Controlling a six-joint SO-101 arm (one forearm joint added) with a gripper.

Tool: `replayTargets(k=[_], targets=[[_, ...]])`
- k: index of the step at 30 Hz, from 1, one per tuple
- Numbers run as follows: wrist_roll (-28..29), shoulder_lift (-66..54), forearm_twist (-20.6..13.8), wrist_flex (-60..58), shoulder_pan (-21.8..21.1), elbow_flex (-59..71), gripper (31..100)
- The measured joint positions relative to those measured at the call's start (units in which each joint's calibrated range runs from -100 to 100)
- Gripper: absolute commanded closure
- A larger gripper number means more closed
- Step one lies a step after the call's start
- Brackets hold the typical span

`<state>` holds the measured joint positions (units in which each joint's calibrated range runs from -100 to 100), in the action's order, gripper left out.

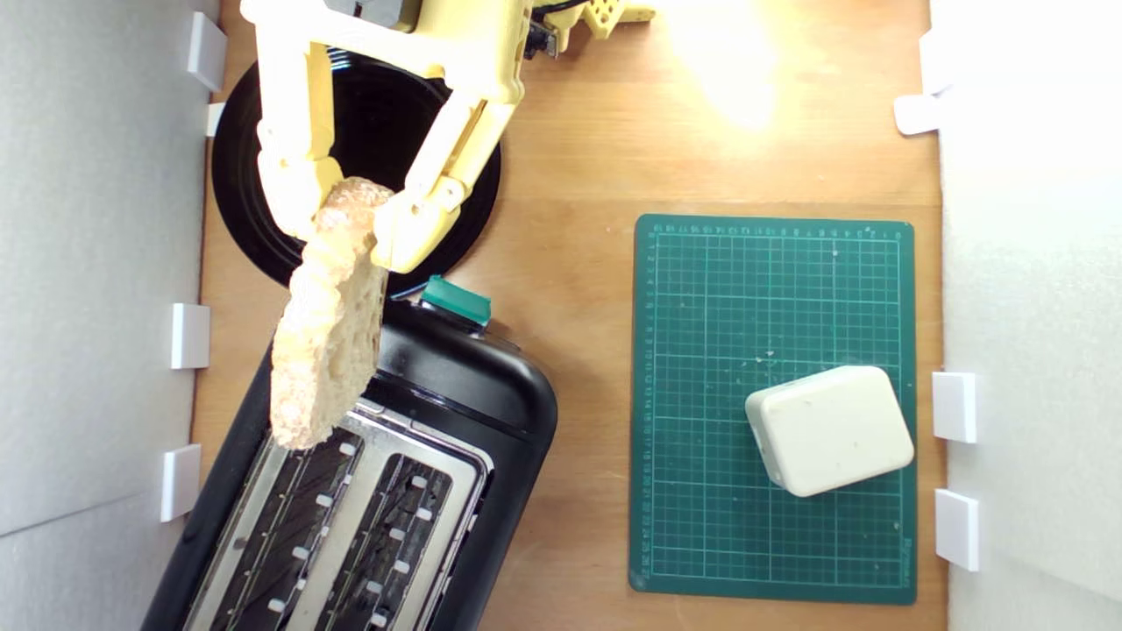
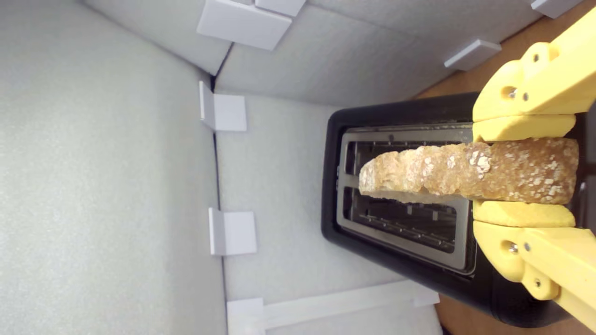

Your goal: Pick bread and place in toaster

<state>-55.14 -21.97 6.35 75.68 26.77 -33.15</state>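
Note:
My yellow gripper [image 1: 346, 223] is shut on the bread [image 1: 329, 324], a wedge slice with pale holey crumb and tan crust, held by its crust end. The slice hangs in the air and reaches out over the near end of the black toaster [image 1: 491, 412], above its silver top plate and the slot nearer the exterior view's left. In the wrist view the bread [image 2: 465, 174] lies crust-side up between my two fingers [image 2: 521, 128], over the toaster's [image 2: 405, 274] two slots. The green lever [image 1: 456, 300] pokes out at the toaster's end.
A round glossy black plate [image 1: 263, 232] lies under my arm at the back left of the exterior view. A green cutting mat [image 1: 771, 289] on the right carries a cream-white plastic box [image 1: 828, 429]. White foam walls [image 1: 96, 263] with small brackets edge the wooden table.

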Motion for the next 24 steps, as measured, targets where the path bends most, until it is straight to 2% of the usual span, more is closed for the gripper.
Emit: replayTargets(k=[3,8,12,20,24], targets=[[1.4,0.1,-2.5,-0.3,0.0,0.0,78.2],[3.2,0.2,-2.8,-2.8,0.0,0.0,78.2],[5.1,2.5,-6.7,-5.5,0.3,-0.2,78.2],[5.4,5.7,-8.2,-5.8,0.3,-0.2,78.2],[5.4,7.8,-8.8,-5.9,-1.4,-0.1,78.2]])
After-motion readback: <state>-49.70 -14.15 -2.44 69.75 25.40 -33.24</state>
